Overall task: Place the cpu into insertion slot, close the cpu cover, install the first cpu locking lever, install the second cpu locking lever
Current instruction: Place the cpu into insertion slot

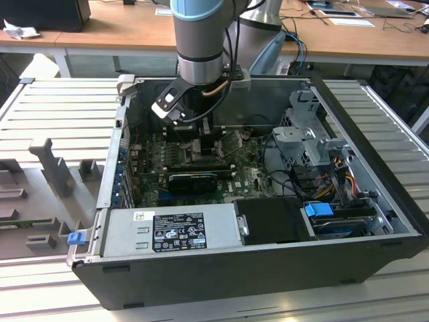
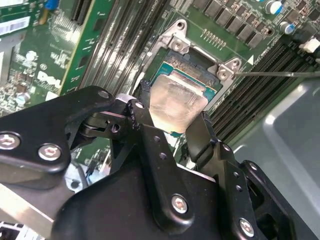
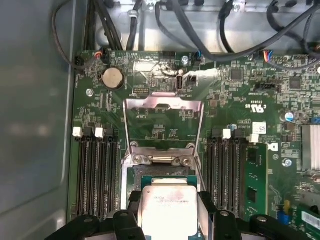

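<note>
Clamping cpu (image 2: 177, 100) by its edges, gripper (image 2: 174, 107) at slot (image 2: 194, 62), cover (image 3: 162, 102) standing open, memory slots (image 3: 95, 170) flanking, exterior view: power supply (image 1: 171, 231) at gripper's six o'clock, drive cage (image 1: 312, 134) at three.

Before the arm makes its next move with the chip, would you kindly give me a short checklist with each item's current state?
1. Grip: end effector shut on two opposite edges of the cpu: ok.
2. cpu cover swung up, off the insertion slot: ok.
3. cpu over the slot, edges squared to it in the first wrist view: ok.
4. cpu seated flat in the slot: cannot tell.
5. Cables away from the slot: ok.
</note>
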You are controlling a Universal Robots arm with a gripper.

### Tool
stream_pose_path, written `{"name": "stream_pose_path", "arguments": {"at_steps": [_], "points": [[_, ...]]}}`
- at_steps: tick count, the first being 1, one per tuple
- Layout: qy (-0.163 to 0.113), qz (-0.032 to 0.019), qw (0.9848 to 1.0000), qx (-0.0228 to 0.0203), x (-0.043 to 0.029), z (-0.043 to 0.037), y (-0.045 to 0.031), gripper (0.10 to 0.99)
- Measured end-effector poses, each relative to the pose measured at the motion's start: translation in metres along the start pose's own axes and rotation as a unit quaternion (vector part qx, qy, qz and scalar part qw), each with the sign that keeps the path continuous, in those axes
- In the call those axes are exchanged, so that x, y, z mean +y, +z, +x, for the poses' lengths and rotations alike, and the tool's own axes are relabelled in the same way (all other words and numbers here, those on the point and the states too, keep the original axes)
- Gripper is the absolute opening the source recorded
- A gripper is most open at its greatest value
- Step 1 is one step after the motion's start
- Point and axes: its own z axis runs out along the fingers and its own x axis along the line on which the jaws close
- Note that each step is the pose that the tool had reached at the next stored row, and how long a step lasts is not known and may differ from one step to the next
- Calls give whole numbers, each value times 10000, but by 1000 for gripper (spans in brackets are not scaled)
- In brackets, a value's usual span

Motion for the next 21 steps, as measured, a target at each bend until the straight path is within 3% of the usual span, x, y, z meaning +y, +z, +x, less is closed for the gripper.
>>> {"name": "stream_pose_path", "arguments": {"at_steps": [13, 21], "points": [[83, -2, 10000, -4, -19, 8, 156, 529], [144, -3, 9999, -9, -16, 34, 204, 529]]}}
